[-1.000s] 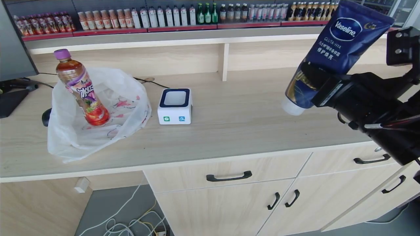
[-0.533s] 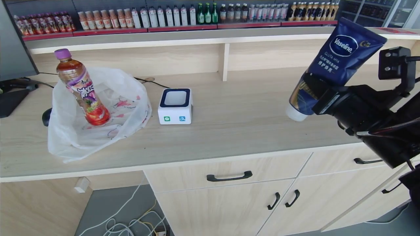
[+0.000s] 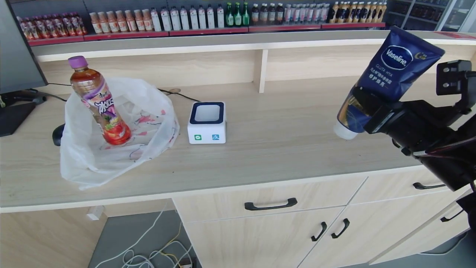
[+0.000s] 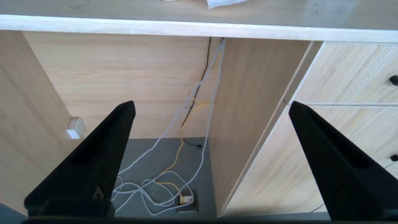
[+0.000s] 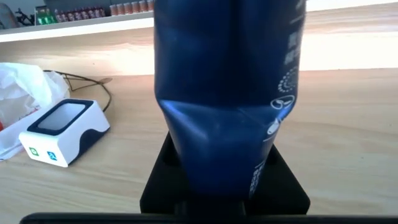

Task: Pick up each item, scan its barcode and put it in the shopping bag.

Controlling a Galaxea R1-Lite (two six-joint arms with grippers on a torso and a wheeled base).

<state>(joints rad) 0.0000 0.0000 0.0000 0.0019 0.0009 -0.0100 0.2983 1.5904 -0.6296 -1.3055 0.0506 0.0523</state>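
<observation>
My right gripper (image 3: 366, 108) is shut on a dark blue lotion tube (image 3: 386, 76), held in the air above the counter's right end, white cap (image 3: 344, 132) pointing down and left. The right wrist view has the tube (image 5: 224, 106) close up, with the white barcode scanner (image 5: 62, 132) beyond it. The scanner (image 3: 206, 123) sits mid-counter, screen up. Left of it lies the white shopping bag (image 3: 148, 137), open, with a red tea bottle (image 3: 100, 102) leaning inside. My left gripper (image 4: 209, 124) is open and empty, in front of and higher than the counter's front edge.
The wooden counter (image 3: 282, 137) has a raised back ledge with a divider (image 3: 262, 70). A monitor base and cables (image 3: 22, 100) are at the far left. Drawers and doors (image 3: 271, 204) are below; loose wires (image 4: 180, 180) lie on the floor.
The right gripper has lowered the tube a little. The head camera has shifted, so the whole scene sits slightly further right.
</observation>
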